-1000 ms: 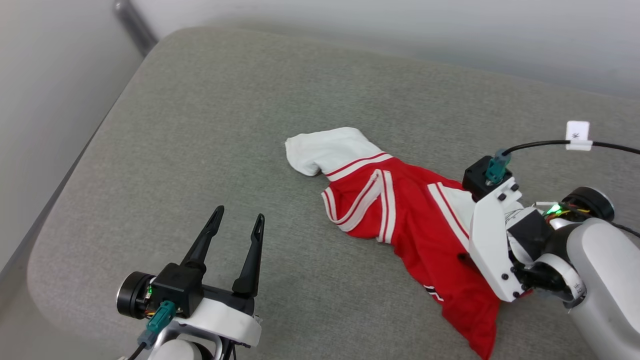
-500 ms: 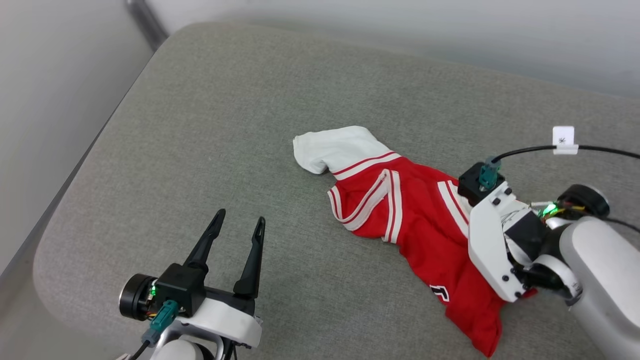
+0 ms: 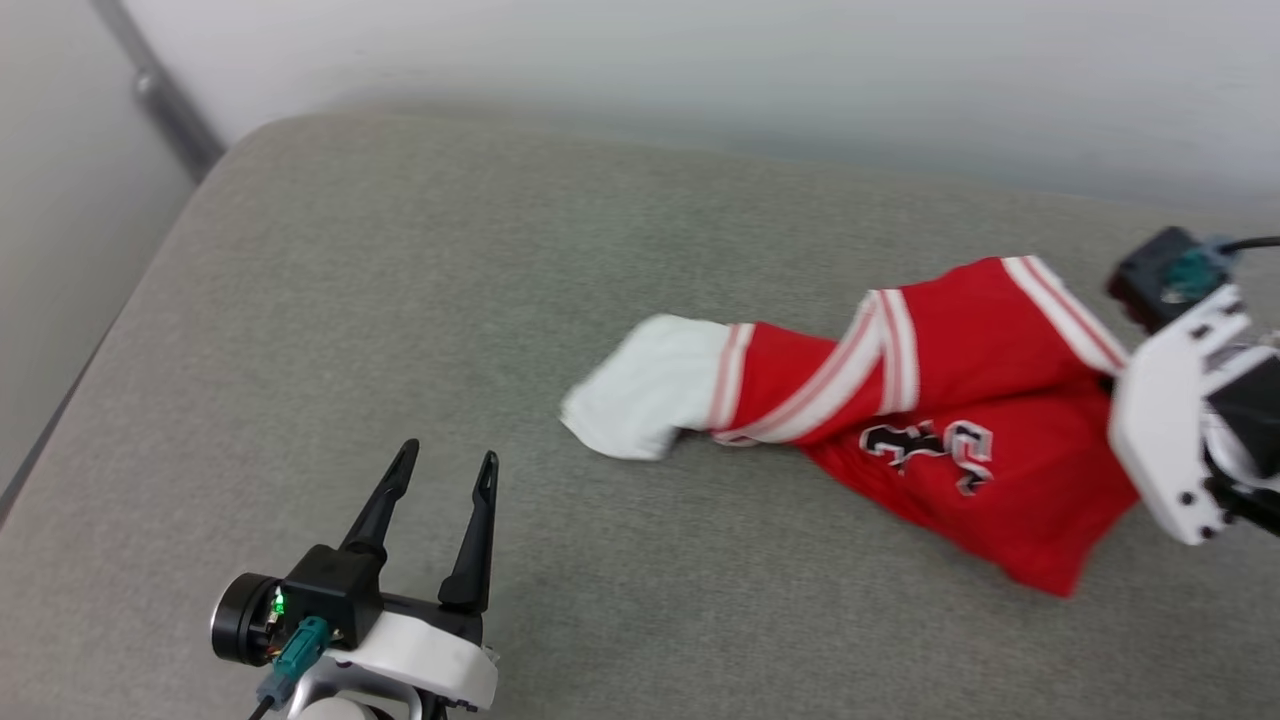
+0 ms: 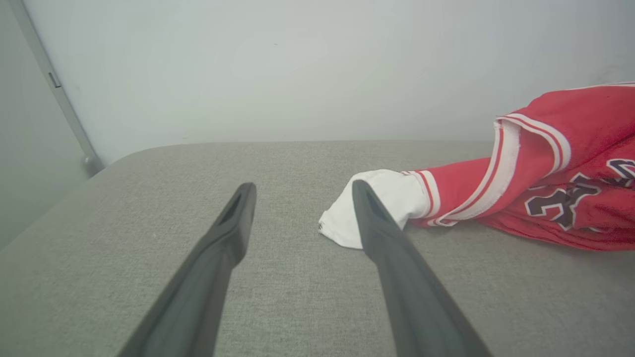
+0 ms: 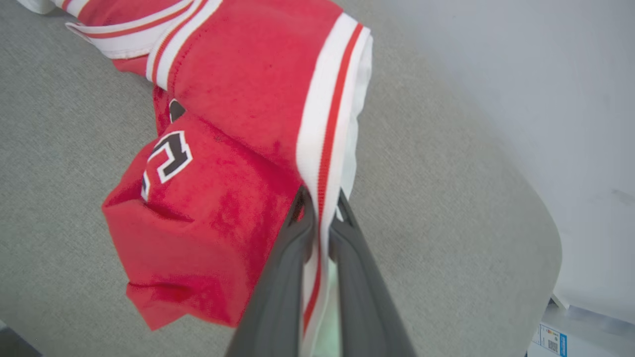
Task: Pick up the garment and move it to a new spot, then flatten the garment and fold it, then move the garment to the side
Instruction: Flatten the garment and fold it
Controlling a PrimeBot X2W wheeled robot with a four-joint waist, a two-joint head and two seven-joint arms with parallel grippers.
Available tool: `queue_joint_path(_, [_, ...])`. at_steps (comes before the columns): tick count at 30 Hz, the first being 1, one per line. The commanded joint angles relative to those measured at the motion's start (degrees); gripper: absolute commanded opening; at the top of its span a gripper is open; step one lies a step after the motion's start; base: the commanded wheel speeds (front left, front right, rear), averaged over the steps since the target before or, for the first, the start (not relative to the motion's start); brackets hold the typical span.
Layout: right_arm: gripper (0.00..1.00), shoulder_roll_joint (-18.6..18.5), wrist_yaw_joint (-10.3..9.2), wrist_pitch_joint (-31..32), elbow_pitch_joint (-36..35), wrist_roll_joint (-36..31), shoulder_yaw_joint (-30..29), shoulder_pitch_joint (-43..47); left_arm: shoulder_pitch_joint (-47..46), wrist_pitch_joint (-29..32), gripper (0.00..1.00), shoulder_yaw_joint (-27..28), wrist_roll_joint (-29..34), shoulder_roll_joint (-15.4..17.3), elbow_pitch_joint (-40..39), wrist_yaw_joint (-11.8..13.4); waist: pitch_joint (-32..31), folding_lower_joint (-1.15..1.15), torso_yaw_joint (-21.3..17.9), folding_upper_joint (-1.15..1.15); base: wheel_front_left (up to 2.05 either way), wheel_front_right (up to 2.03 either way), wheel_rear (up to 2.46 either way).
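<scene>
The garment (image 3: 950, 400) is a red jersey with white striped trim and black numerals. Its right end hangs lifted off the grey cushion (image 3: 400, 300), while its white sleeve (image 3: 640, 400) still rests on the fabric. In the right wrist view my right gripper (image 5: 320, 201) is shut on the garment's (image 5: 238, 99) red-and-white trim band. That arm's white wrist housing (image 3: 1165, 440) stands at the right edge of the head view. My left gripper (image 3: 448, 455) is open and holds nothing at the lower left. Its fingers (image 4: 377, 233) point toward the sleeve (image 4: 367, 208), well short of it.
A pale wall runs behind the cushion, with a dark rail (image 3: 160, 90) at the upper left. The cushion's rounded edge falls away on the left. A labelled box (image 5: 550, 339) sits beyond the cushion's corner in the right wrist view.
My right gripper closed on the garment's trim and raised it up and to the right, stretching the cloth and showing the numerals. The head camera shifted. The left gripper stayed open.
</scene>
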Motion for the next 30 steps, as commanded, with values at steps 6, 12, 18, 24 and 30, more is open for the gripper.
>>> queue_joint_path(6, [0.0,-1.8,-0.05,-4.0,-2.8,-3.9,-10.6,10.2,0.6,-0.2,1.0,1.0,0.5,-0.3,-0.4,-0.3,-0.4,0.0,-5.2,0.0,0.0,0.0,0.0])
queue_joint_path(12, [0.0,2.5,-0.05,-8.0,0.8,-9.5,-22.8,23.2,-0.3,-0.2,1.0,0.8,1.0,-0.6,0.2,-0.9,0.4,0.0,-7.2,0.0,0.0,0.0,0.0])
queue_joint_path(18, [0.0,9.5,-0.06,-12.3,5.4,-14.4,-27.7,30.0,-0.7,-0.2,1.0,0.7,1.3,-0.1,1.2,-1.1,0.6,0.0,-8.4,0.0,0.0,0.0,0.0])
queue_joint_path(24, [1.0,14.0,-0.05,-16.4,9.0,-14.8,-26.9,29.5,-0.7,-0.2,1.0,0.4,1.4,0.0,2.1,-1.3,-0.4,0.0,-9.4,0.0,0.0,0.0,0.0])
queue_joint_path(30, [1.0,16.3,-0.06,-24.9,2.4,-12.5,-28.8,27.2,-0.1,-0.2,1.0,0.4,0.9,0.0,1.7,-1.5,-2.1,0.0,-11.1,0.0,0.0,0.0,0.0])
